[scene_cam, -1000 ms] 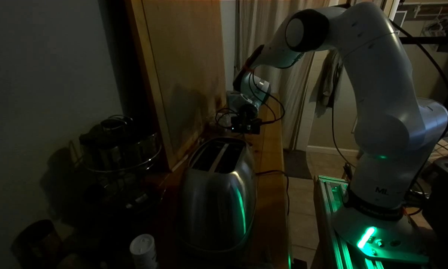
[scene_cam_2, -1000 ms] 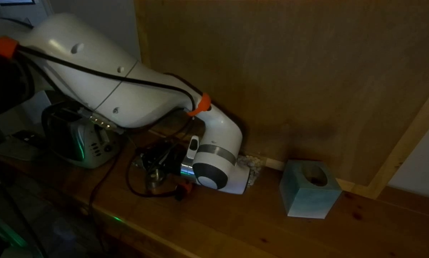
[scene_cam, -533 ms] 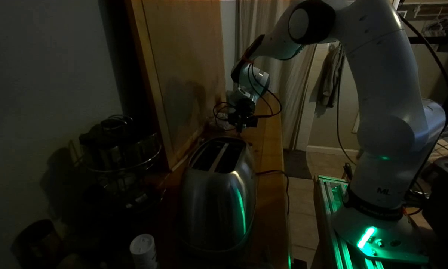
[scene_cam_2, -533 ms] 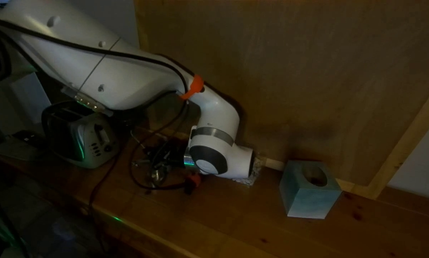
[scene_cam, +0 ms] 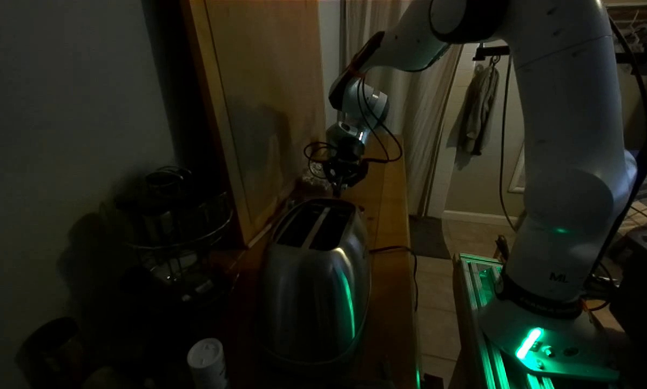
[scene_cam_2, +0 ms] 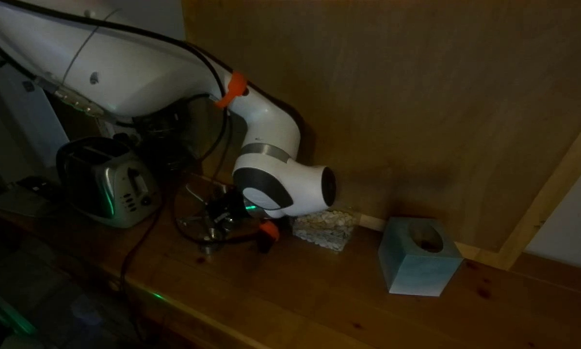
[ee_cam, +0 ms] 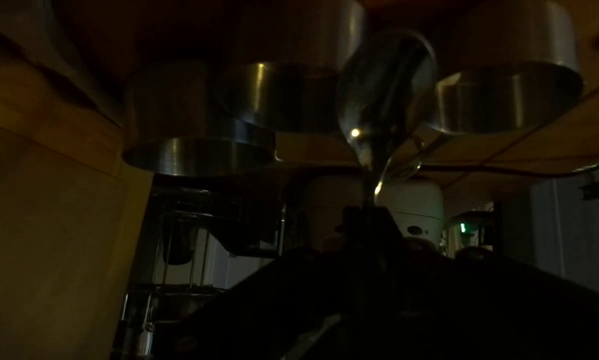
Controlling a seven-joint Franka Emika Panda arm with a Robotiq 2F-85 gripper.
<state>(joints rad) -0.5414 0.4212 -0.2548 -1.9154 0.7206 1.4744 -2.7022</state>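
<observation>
Fingers (ee_cam: pixel 387 226) of your gripper (ee_cam: pixel 369 220) are drawn together, clamped on a metal spoon (ee_cam: pixel 387 85) just behind its neck, the bowl projecting past the tips. You hold it over the wooden counter (scene_cam_2: pixel 290 291), toward the edge that meets the upright panel (scene_cam_2: pixel 407 111). Three round metal cups (ee_cam: pixel 509 95) stand about the bowl; in the wrist view it overlaps two of them, and whether it touches either cannot be told. In an exterior view, a loop of cable (scene_cam_2: pixel 175 213) passes across the cups, and your gripper covers part of them.

To one side of your gripper stands the toaster (scene_cam: pixel 315 302), its cord (scene_cam: pixel 391 248) dropping over the counter's floor-side edge; in an exterior view the toaster blocks your sight of the counter beneath the gripper. On the opposite side, a packet of pale, pebble-like pieces (scene_cam_2: pixel 327 230) sits at the panel edge, followed along that edge by a blue-green box (scene_cam_2: pixel 421 264) with an oval opening. Beside the toaster, by the panel's end, you find a wire rack (scene_cam: pixel 210 237), and near the toaster's base a white container (scene_cam: pixel 207 359) stands upright.
</observation>
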